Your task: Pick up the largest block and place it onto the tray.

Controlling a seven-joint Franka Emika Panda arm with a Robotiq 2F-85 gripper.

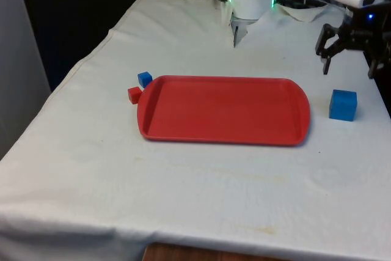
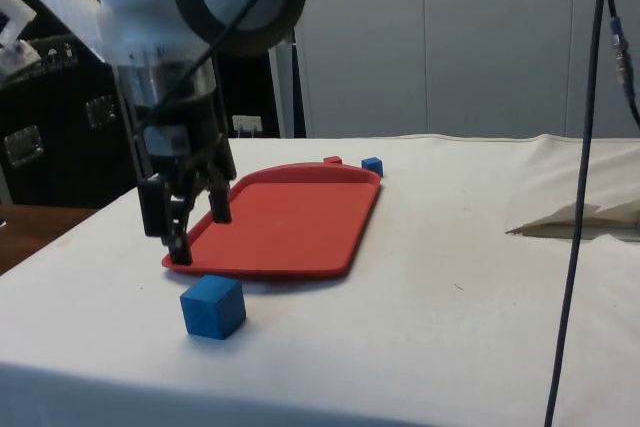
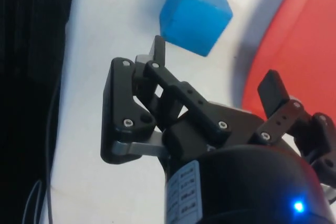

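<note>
Large blue block (image 1: 343,104) sits on the white cloth (image 1: 201,181), off the short end of the red tray (image 1: 223,110) on the front view's right, clear of the tray rim with bare cloth between. It rests flat, a cube, so no long axis to align to; its faces look slightly turned relative to the tray edge in the side view (image 2: 213,306).

Gripper (image 1: 347,50) hangs above the cloth, about straight over the block. Fingers spread wide, holding nothing. Wrist view agrees: block (image 3: 195,14) lies below the fingertips (image 3: 158,49), outside the gap.

Judgement: the coming move turns on this alignment. The gripper must descend about straight down onto the block.

Far end of tray: small blue block (image 1: 145,79) and small red block (image 1: 134,95), just beside the rim, irrelevant to the pick.
</note>
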